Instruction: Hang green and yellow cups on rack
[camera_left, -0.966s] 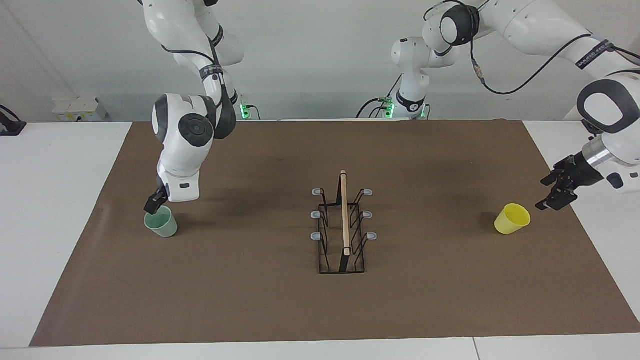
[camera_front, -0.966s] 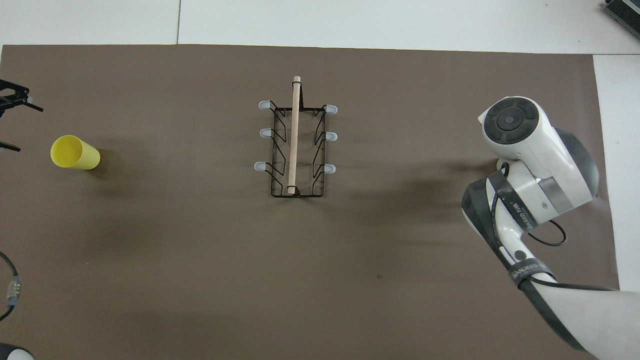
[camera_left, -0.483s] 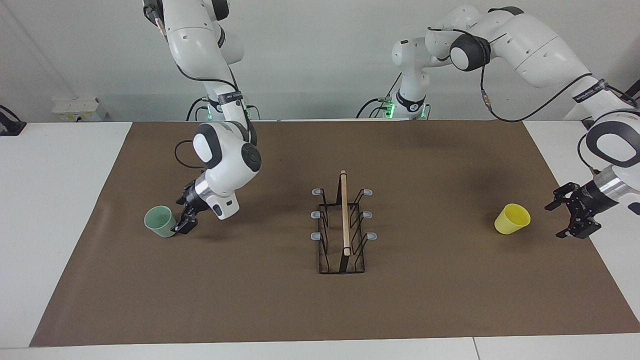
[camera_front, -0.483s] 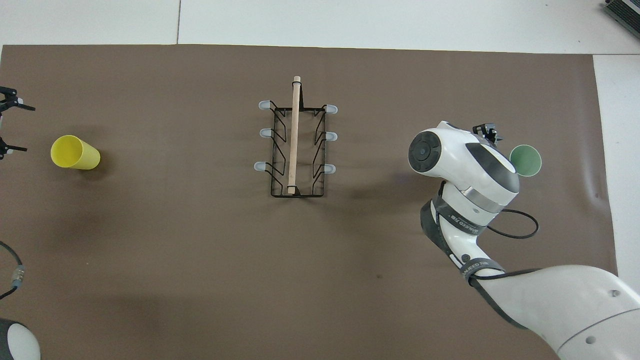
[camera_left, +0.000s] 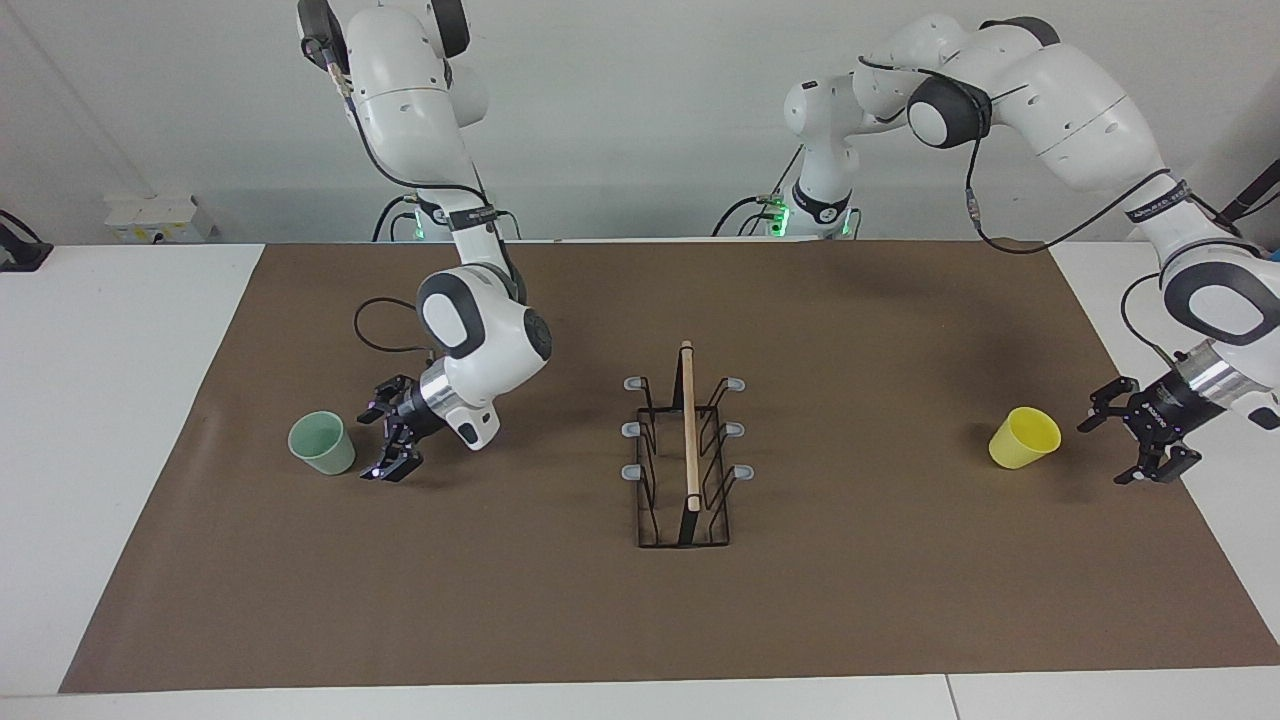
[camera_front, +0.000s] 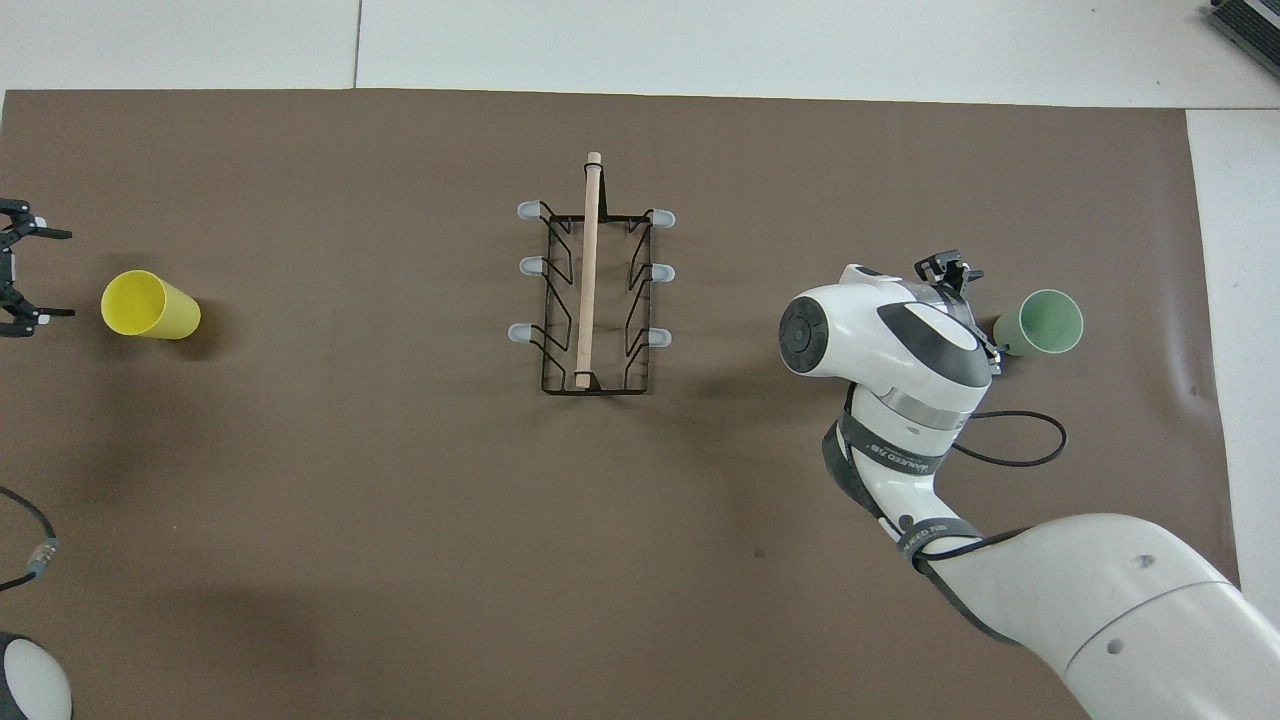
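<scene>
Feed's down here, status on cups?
Both end effectors open: right beside green cup, left beside yellow cup. Rack bare. Nothing in the way.

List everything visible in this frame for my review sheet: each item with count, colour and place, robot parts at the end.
Pale mint green tapered plastic cup: one, upright on the mat at the right arm's end of the table.
Bright yellow tapered plastic cup: one, upright on the mat at the left arm's end.
Black wire rack with a light wooden top rod: one, mid-mat between the cups; six grey-tipped prongs, none carrying a cup.
Brown mat: one, covering most of the white table.
Right gripper: one, black, open, low beside the green cup, apart from it.
Left gripper: one, black, open, low beside the yellow cup, apart from it.
Arms: two, white with dark joints.
</scene>
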